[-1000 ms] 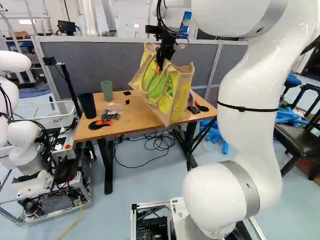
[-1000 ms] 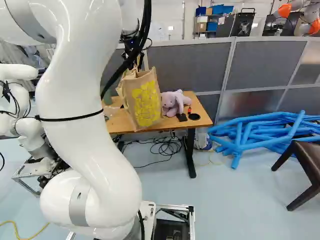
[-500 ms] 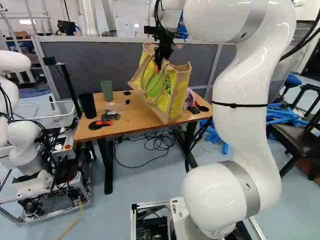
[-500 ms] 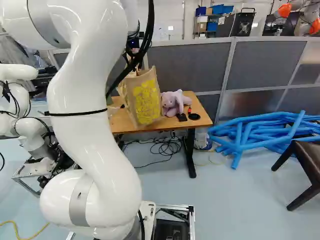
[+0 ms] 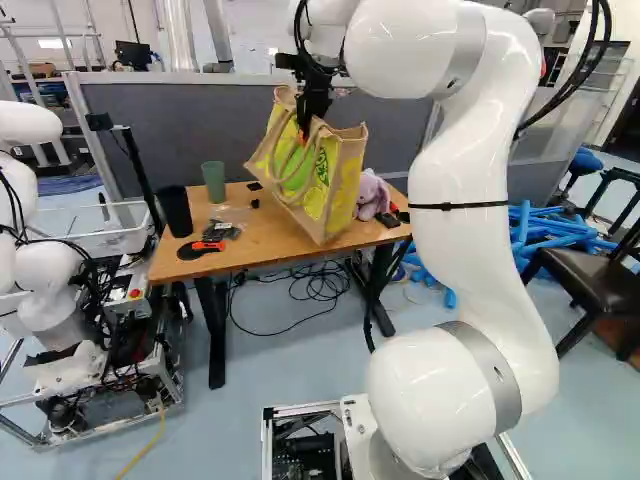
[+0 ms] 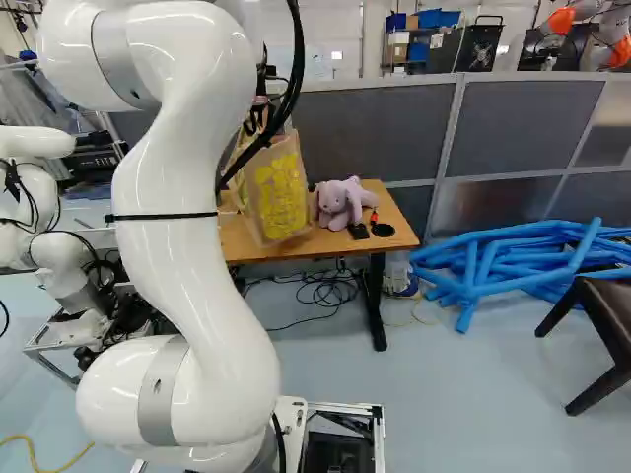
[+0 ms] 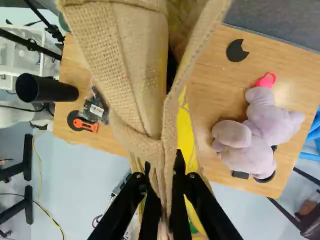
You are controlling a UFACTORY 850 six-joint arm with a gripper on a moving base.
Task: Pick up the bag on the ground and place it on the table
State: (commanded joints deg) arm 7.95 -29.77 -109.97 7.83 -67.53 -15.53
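Note:
High over the table [image 5: 190, 262], my gripper [image 5: 306, 128] is shut on the handles of the tan and yellow bag [image 5: 340, 180] in the left base view. The bag hangs tilted, its lowest corner by the table's front edge; whether it touches the tabletop I cannot tell. In the wrist view the gripper [image 7: 166, 176] pinches the woven straps between both fingers, and the bag [image 7: 142, 60] stretches out ahead of it. From the right base view, the bag's printed side [image 6: 280, 195] shows left of the plush toy, with the gripper mostly behind my arm.
A lilac plush toy [image 6: 340, 202] sits on the table beside the bag. Also there are a dark cup [image 5: 175, 211], a green cup [image 5: 214, 181] and an orange-black tool [image 5: 202, 248]. Another robot [image 5: 48, 285] stands at the left, a grey partition [image 6: 380, 128] behind, blue tubes [image 6: 513, 258] at the right.
My arm has swung left in the left base view, carrying the bag slightly left along the table, so more of the plush toy shows. The grip has stayed shut; the base has not moved.

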